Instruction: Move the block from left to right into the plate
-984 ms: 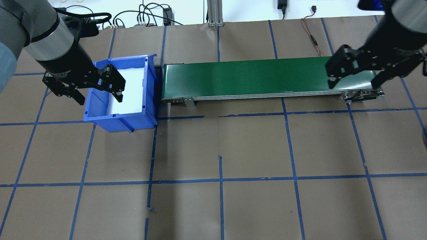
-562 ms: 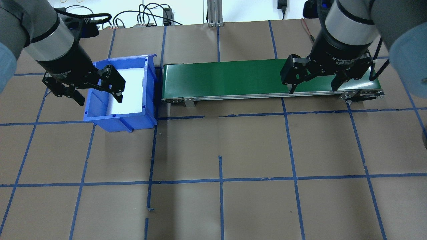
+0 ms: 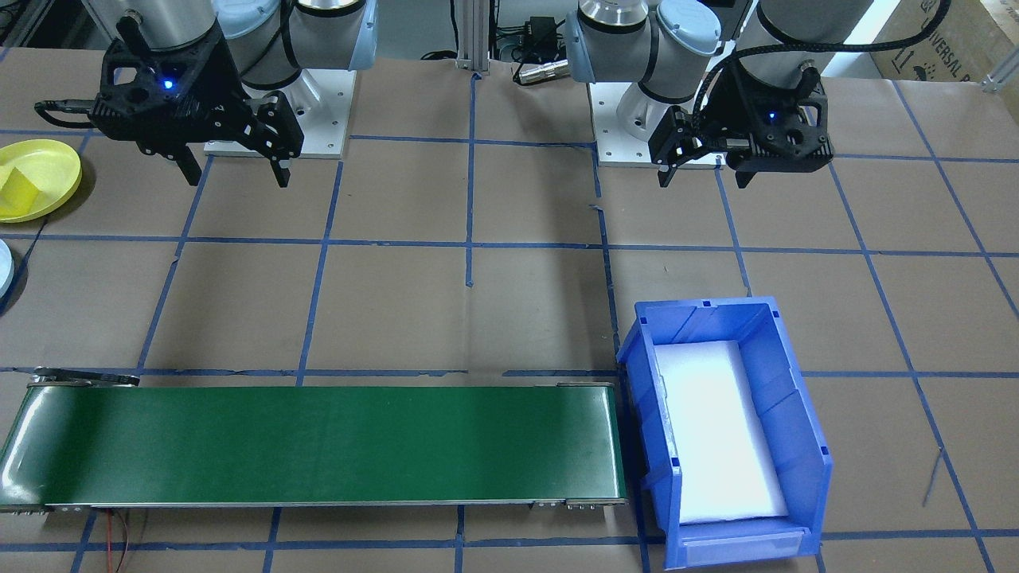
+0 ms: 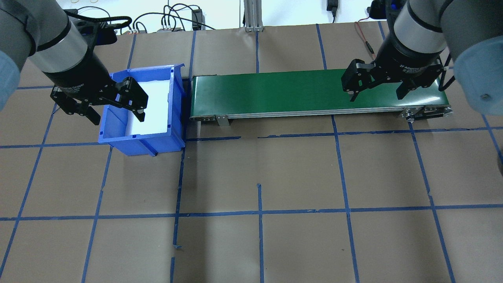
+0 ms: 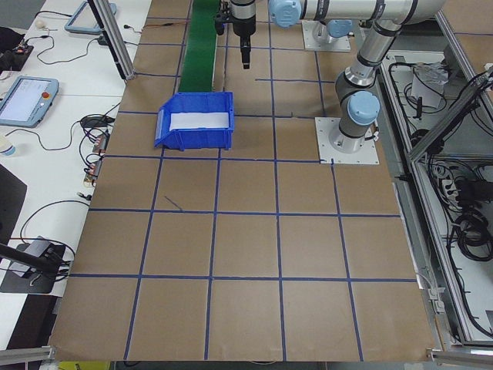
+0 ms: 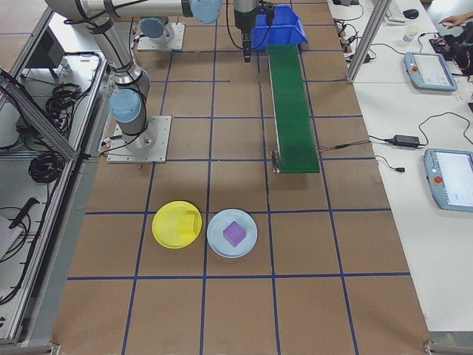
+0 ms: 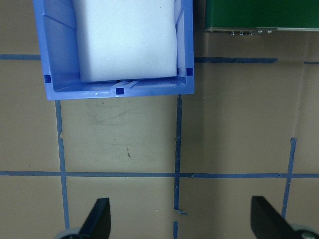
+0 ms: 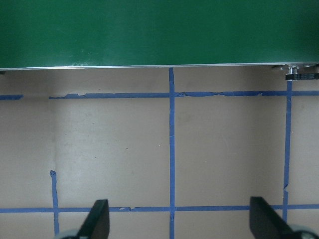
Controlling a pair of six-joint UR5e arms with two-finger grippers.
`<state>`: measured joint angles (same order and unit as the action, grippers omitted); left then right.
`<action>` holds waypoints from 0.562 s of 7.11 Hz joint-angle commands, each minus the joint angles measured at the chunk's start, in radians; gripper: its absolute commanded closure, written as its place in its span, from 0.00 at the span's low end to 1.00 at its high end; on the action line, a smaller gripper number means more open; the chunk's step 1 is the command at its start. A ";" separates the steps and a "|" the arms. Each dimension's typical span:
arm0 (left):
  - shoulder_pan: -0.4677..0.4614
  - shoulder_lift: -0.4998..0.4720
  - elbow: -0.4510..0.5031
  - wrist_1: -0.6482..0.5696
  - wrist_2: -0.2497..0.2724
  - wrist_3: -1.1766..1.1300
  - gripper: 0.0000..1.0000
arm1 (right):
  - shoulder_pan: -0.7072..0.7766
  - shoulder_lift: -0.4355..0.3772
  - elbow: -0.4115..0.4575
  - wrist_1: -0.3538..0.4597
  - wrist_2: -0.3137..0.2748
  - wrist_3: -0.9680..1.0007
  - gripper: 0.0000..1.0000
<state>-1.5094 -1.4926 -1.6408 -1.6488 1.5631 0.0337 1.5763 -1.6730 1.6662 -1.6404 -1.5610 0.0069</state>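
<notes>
We count 2 grippers. Our left gripper [image 4: 116,108] hangs wide open and empty over the bare table beside 1 blue bin [image 4: 142,137] with 1 white foam pad [image 4: 152,105]. Next comes 1 green conveyor belt [image 4: 275,92]. Our right gripper [image 4: 379,91] hangs above the bare table beside it, spread wide, holding nothing. Past the belt's end, 1 yellow plate [image 6: 169,225] holds 1 yellow block [image 6: 186,222], beside 1 pale blue plate [image 6: 247,237] with 1 purple block [image 6: 234,233].

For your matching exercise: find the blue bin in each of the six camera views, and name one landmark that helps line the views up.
Front-facing: blue bin, lower right.
Overhead, upper left, partly behind the left gripper.
Exterior left, upper left of centre.
Exterior right, top centre, far end.
Left wrist, top left.
Right wrist: not in view.
Shared landmark: the green conveyor belt, whose end meets the bin.
</notes>
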 commanded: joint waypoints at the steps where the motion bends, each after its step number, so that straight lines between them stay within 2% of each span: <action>1: 0.000 0.000 -0.001 0.000 -0.002 0.000 0.00 | -0.007 0.001 -0.034 0.104 0.045 -0.025 0.00; 2: 0.000 0.000 -0.001 0.001 -0.002 0.000 0.00 | -0.006 0.009 -0.061 0.123 0.045 -0.041 0.00; 4: 0.000 0.000 -0.001 0.001 -0.003 0.000 0.00 | -0.002 0.024 -0.057 0.123 0.047 -0.041 0.00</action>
<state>-1.5094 -1.4925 -1.6409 -1.6477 1.5613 0.0337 1.5721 -1.6551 1.6105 -1.5235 -1.5174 -0.0308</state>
